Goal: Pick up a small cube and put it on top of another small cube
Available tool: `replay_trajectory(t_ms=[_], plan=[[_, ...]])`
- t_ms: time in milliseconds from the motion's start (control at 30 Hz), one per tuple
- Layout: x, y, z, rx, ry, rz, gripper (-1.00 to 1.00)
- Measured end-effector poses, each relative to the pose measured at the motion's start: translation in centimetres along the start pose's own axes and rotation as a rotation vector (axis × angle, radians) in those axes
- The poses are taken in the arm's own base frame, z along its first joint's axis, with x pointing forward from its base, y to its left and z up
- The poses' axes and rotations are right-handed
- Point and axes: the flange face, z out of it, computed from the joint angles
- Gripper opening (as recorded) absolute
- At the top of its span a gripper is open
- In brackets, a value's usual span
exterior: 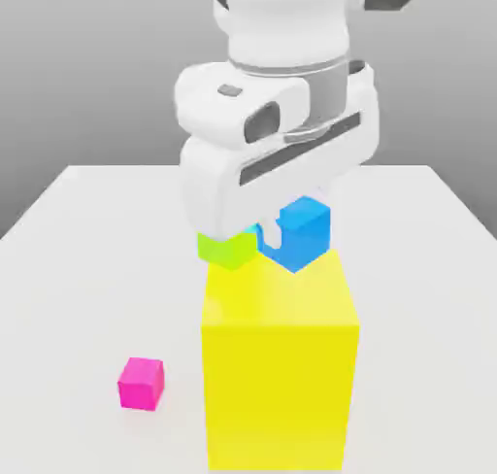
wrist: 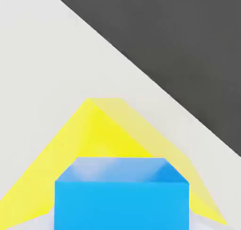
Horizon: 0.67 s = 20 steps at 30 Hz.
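**Non-task items on the white table**

A large yellow block stands on the white table, toward the front, approx. centre of the exterior view. A small magenta cube sits on the table near it, on the exterior view's left, not touching. A lime-green cube shows in front of the block's top back left corner. Bkgd: plain grey.

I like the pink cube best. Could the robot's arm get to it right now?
Probably yes. The pink cube sits alone on the white table, with open space above it and the yellow block off to its side. But the tool is shut on the blue cube, so it couldn't grab another yet.
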Motion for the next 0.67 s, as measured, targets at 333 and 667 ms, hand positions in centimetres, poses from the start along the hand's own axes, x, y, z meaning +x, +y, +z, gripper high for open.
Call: replay_trajectory(t_ms=[333, 667], plan=[[-9.7, 4.1, -1.2, -0.053, 0.113, 0.083, -1.0], [-9.9, 4.6, 4.8, -0.071, 0.135, 0.086, 1.0]])
